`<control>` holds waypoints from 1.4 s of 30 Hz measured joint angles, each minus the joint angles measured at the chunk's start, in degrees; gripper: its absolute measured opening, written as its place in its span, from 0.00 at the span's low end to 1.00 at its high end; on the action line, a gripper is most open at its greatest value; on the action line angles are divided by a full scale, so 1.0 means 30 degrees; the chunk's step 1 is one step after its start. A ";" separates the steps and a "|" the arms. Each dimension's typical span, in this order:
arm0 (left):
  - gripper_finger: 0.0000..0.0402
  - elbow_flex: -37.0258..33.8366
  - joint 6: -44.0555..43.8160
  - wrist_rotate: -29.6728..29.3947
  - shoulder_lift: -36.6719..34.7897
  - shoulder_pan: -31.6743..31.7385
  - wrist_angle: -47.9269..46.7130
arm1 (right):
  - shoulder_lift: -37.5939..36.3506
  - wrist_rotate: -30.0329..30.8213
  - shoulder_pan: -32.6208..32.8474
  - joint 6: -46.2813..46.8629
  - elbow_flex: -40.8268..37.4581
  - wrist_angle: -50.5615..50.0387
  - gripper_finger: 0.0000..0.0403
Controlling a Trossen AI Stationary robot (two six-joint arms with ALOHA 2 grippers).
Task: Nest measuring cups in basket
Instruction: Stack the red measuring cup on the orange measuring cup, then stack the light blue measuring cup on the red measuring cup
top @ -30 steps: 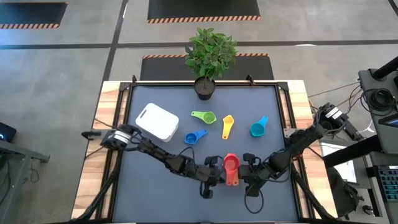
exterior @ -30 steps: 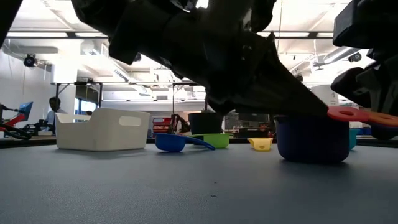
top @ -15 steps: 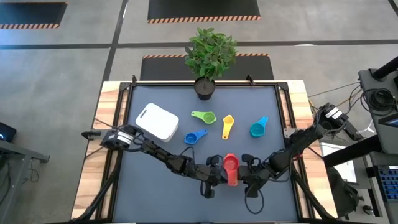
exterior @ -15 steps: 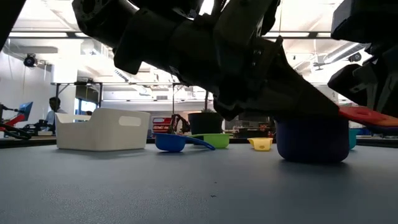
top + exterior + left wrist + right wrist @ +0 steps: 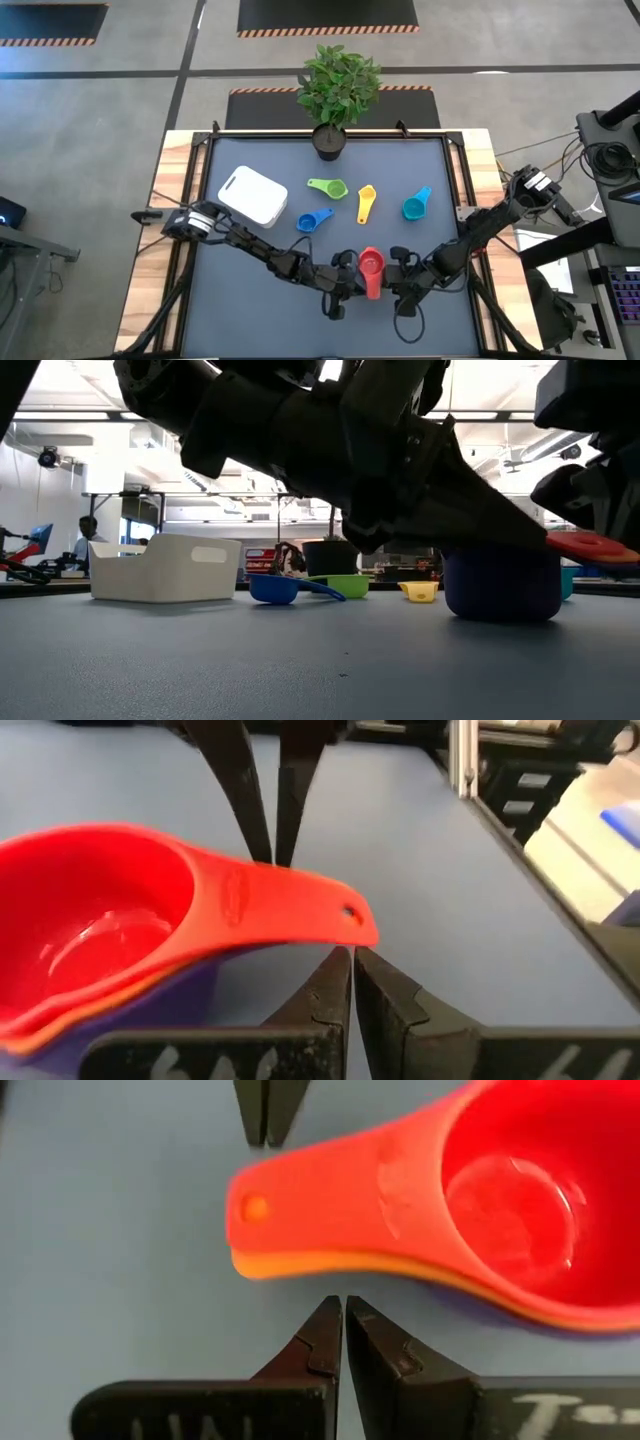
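Observation:
A red cup (image 5: 371,264) sits nested in an orange cup inside a purple cup (image 5: 500,582), which rests on its base near the table's front edge. The stacked handles (image 5: 300,905) point toward the near edge. My left gripper (image 5: 352,956) is shut at the handles' left side. My right gripper (image 5: 338,1304) is shut at their right side, with a strip of table showing between its tips and the orange handle. The white basket (image 5: 252,195) stands at the far left. Blue (image 5: 312,219), green (image 5: 330,187), yellow (image 5: 366,200) and teal (image 5: 414,205) cups lie loose mid-table. My left gripper's shut fingertips (image 5: 340,970) come slanting down from the table's left to just below the free end of the red handle (image 5: 345,920). I cannot tell whether they touch it. The stack stays upright on the table.
A potted plant (image 5: 328,140) stands at the middle of the far edge. The dark mat is bordered by wooden strips left and right. The blue cup and my left arm lie between the basket and the cup stack. A person sits far off in the room behind the table.
In the low view my left gripper has shifted a little to the right beside the stacked handles. The cup stack has stayed where it was.

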 joint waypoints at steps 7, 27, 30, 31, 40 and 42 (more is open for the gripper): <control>0.00 0.0014 -0.0002 -0.0015 0.0487 0.0015 0.1160 | 0.0018 0.0000 -0.0067 -0.0576 0.0000 0.1002 0.02; 0.00 -0.0007 0.5109 -0.0029 -0.4559 -0.0233 -0.6572 | -0.4777 0.2021 0.0192 0.0990 0.0000 -0.4982 0.02; 0.00 -0.0061 0.6481 -0.1016 -0.5913 -0.0233 -0.8211 | -0.5626 0.3148 0.0188 0.0507 0.0000 -0.4992 0.02; 0.00 -0.0219 0.6925 -0.1537 -0.6379 -0.0233 -0.8546 | -0.5839 0.3469 0.0188 0.0401 0.0000 -0.4980 0.02; 0.00 -0.3782 0.9623 -0.4108 -1.1076 -0.0066 -0.7360 | -0.6601 0.5249 -0.0151 -0.0106 0.0000 -0.4428 0.02; 0.00 -0.4741 0.9999 -0.4542 -1.2180 -0.0003 -0.6821 | -0.6624 0.5344 -0.0422 -0.0099 0.0000 -0.4386 0.02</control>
